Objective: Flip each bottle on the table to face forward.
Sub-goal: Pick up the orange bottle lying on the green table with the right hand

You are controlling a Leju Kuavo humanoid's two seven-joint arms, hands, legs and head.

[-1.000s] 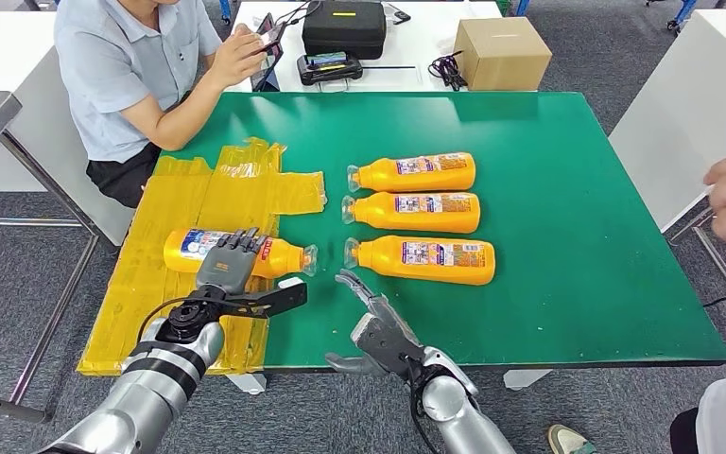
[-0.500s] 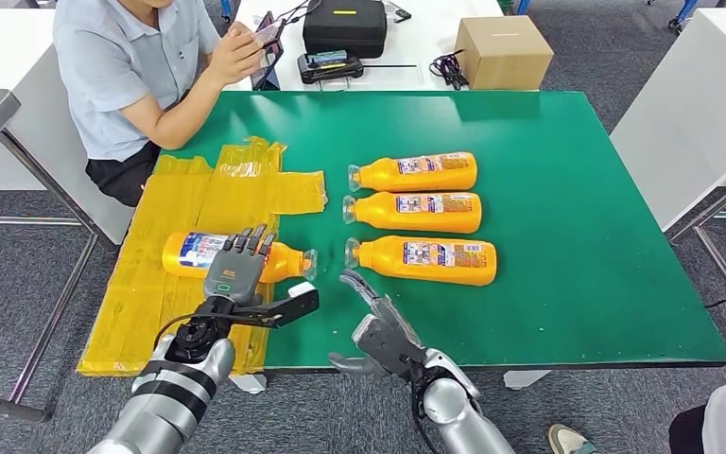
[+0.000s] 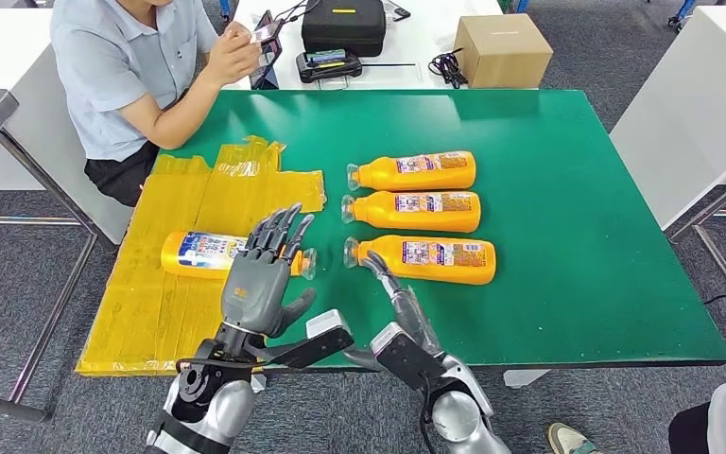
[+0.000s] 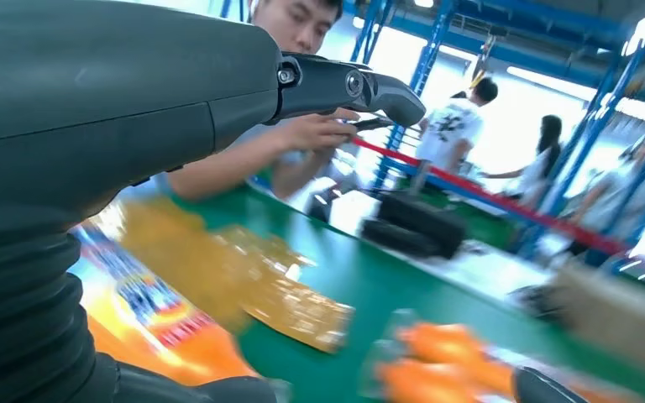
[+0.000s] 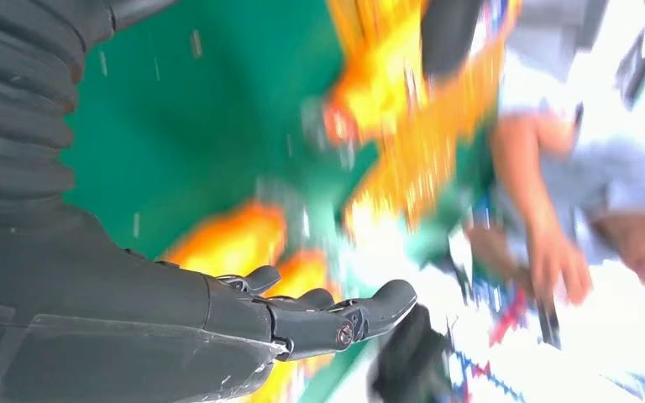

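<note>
Several orange bottles lie on their sides on the green table (image 3: 548,189). One bottle (image 3: 210,254) rests on the yellow tape patch (image 3: 180,236) at the left, cap toward the middle. Three more lie in a column at the centre: far bottle (image 3: 413,171), middle bottle (image 3: 412,212), near bottle (image 3: 423,258). My left hand (image 3: 263,274) is raised above the near edge, fingers spread, holding nothing, in front of the left bottle. My right hand (image 3: 399,317) reaches out flat, its fingertips well above the near bottle's cap, empty. Both wrist views are blurred; the left wrist view shows the left bottle (image 4: 155,323).
A person (image 3: 132,66) sits at the far left corner holding a phone. A black case (image 3: 343,26) and a cardboard box (image 3: 503,51) sit on the white table beyond. A white table (image 3: 700,104) stands to the right.
My left hand lifted off the left bottle and rose with its fingers spread. My right hand rose a little, high above the near bottle's cap. A person's hand at the right edge left the picture.
</note>
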